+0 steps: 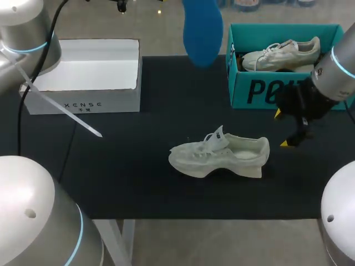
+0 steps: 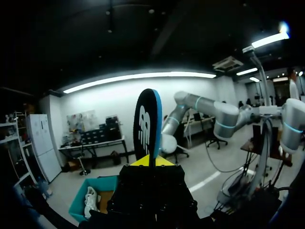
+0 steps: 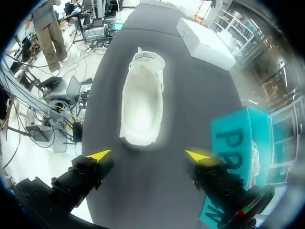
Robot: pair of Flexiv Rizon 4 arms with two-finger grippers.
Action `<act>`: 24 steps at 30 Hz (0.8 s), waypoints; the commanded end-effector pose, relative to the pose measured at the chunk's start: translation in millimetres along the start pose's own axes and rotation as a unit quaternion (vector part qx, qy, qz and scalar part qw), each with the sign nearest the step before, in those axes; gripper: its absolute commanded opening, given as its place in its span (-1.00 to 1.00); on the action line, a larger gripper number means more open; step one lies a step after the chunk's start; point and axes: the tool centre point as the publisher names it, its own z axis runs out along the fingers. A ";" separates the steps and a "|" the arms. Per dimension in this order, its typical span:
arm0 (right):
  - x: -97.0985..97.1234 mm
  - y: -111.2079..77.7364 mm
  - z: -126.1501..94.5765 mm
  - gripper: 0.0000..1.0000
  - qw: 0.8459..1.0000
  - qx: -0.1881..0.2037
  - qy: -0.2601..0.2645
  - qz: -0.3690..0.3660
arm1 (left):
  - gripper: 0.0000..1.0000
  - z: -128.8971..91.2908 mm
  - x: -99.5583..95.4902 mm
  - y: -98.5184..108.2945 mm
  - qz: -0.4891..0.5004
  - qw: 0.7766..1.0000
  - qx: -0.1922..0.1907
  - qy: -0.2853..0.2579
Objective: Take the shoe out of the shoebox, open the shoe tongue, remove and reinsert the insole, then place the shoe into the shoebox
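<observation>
A pale grey-white shoe (image 1: pixel 219 155) lies on its sole in the middle of the black table, toe toward my left, its tongue standing up. High above the table's far side hangs the blue insole (image 1: pixel 202 30). In the left wrist view my left gripper (image 2: pixel 152 161) is shut on the insole (image 2: pixel 147 121), which stands upright out of its fingers. Just past the shoe's heel, my right gripper (image 1: pixel 281 128) stands open. In the right wrist view the shoe (image 3: pixel 143 102) lies ahead of the right gripper (image 3: pixel 148 155), heel nearest, not touching its fingers.
A teal shoebox (image 1: pixel 266 91) stands at the back right with a second pale shoe (image 1: pixel 280 54) inside. A white box (image 1: pixel 83 75) sits at the back left. The teal box (image 3: pixel 233 143) is close beside my right gripper.
</observation>
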 end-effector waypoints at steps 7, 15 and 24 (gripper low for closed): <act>0.5 1.3 -0.4 1.00 1.000 0.009 0.000 0.001 | -1.00 2.6 4.0 -9.9 0.001 1.000 0.005 0.013; 0.5 1.3 -0.4 1.00 1.000 0.009 0.000 0.001 | -1.00 -25.8 -21.4 -14.7 -0.045 0.999 0.012 0.018; 0.5 1.3 -0.4 1.00 1.000 0.009 0.000 0.001 | -1.00 -25.8 -21.4 -14.7 -0.045 0.999 0.012 0.018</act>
